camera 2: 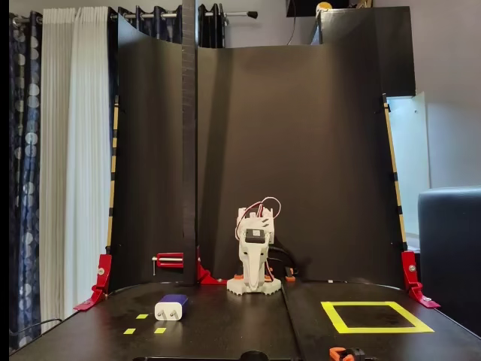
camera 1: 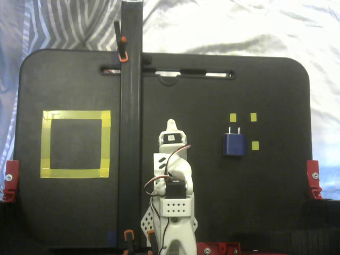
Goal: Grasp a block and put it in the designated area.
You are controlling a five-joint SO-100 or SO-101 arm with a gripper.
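Nothing is done yet: the small dark-blue block with silvery prongs (camera 1: pixel 234 144) lies on the black tabletop (camera 1: pixel 255 202) among tiny yellow tape squares (camera 1: pixel 255 145), well apart from the yellow-taped square area (camera 1: pixel 75 116), while the folded white arm's jaws (camera 1: pixel 170 126) hold nothing, and I cannot tell how open they are.

The fixed view from above is soft and a little grainy — no edge is crisp. From above, the black board (camera 1: pixel 239 212) reads flat and dim, while the pale cloth (camera 1: pixel 239 26) behind it is washed nearly white. The yellow tape square (camera 1: pixel 76 144) stands out strongly against the dark. From the front, the room is dim; the white curtain (camera 2: pixel 74 150) glows faintly, and the tall black backdrop (camera 2: pixel 301 150) carries a dull sheen — shadows stay weak.
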